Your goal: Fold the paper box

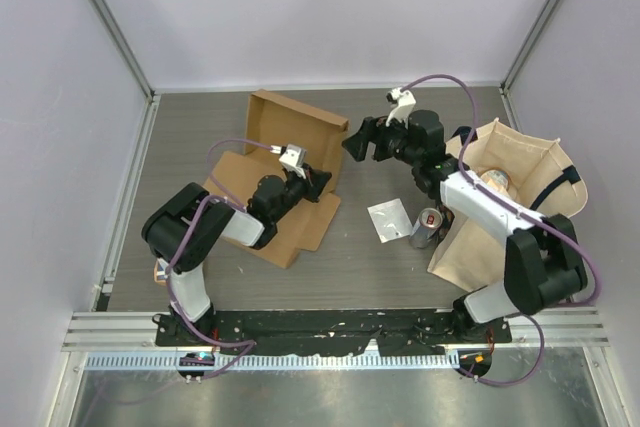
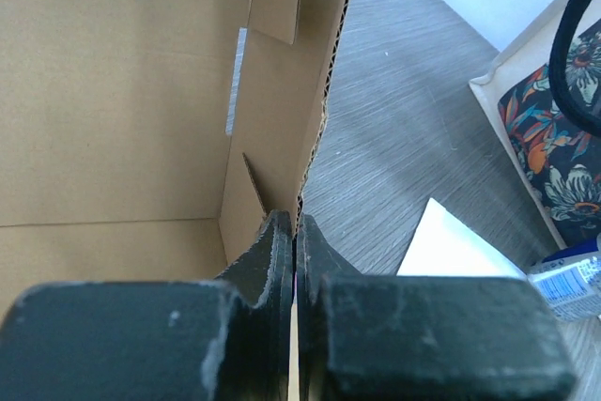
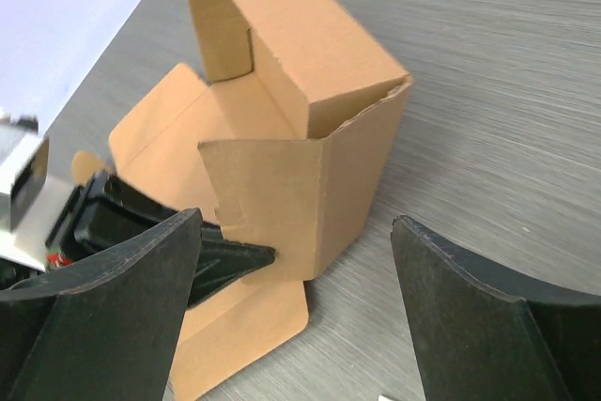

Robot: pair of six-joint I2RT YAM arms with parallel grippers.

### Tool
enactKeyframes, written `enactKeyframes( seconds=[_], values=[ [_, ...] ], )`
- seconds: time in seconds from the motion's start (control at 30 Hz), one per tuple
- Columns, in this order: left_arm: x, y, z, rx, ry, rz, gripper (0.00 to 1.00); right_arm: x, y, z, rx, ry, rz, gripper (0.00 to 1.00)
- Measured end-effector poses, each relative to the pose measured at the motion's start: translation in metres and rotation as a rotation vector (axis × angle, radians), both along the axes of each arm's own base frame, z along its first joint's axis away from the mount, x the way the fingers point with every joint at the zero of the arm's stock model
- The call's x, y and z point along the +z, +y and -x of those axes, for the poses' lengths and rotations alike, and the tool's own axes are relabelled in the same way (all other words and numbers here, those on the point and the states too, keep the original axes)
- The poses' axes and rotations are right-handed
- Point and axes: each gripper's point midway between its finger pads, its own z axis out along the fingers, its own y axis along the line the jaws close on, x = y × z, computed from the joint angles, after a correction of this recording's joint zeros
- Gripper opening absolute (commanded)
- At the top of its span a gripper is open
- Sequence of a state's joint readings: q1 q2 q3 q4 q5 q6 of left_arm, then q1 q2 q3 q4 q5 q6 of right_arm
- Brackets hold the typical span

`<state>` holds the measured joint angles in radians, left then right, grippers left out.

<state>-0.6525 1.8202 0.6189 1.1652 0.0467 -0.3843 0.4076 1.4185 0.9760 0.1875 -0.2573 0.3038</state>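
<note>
The paper box is brown corrugated cardboard, partly folded, with its walls raised and a flat flap lying toward the near side. My left gripper is shut on the box's right side wall; in the left wrist view its fingers pinch the wall's edge, with the box interior to the left. My right gripper hovers open just right of the box's far corner. In the right wrist view the box stands ahead of the wide-apart fingers, which hold nothing.
A beige tote bag with dark handles lies at the right, under the right arm. A drink can and a white packet lie between the bag and the box. Enclosure walls ring the table.
</note>
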Motion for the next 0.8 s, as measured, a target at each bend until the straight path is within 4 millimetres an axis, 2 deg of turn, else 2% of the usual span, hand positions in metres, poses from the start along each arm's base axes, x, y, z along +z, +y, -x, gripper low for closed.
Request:
enactKeyframes(
  seconds=[0.17,0.27,0.4,0.57,0.8],
  values=[
    [-0.002,0.011,-0.002,-0.041,0.01,0.04,0.0,-0.034,0.024,-0.005,0.176,-0.002,0.019,0.88],
    [-0.004,0.015,-0.004,-0.063,0.013,0.062,0.0,-0.055,0.03,-0.01,0.215,-0.004,0.04,0.88],
    [-0.005,0.021,-0.007,-0.081,0.023,0.086,0.0,-0.071,0.035,-0.02,0.231,-0.021,0.048,0.89],
    [-0.005,0.025,-0.008,-0.093,0.04,0.101,0.0,-0.081,0.046,-0.032,0.27,-0.065,0.041,0.9],
    [-0.006,0.031,-0.014,-0.089,0.057,0.105,0.0,-0.081,0.056,-0.044,0.308,-0.144,0.029,0.91]
  ],
)
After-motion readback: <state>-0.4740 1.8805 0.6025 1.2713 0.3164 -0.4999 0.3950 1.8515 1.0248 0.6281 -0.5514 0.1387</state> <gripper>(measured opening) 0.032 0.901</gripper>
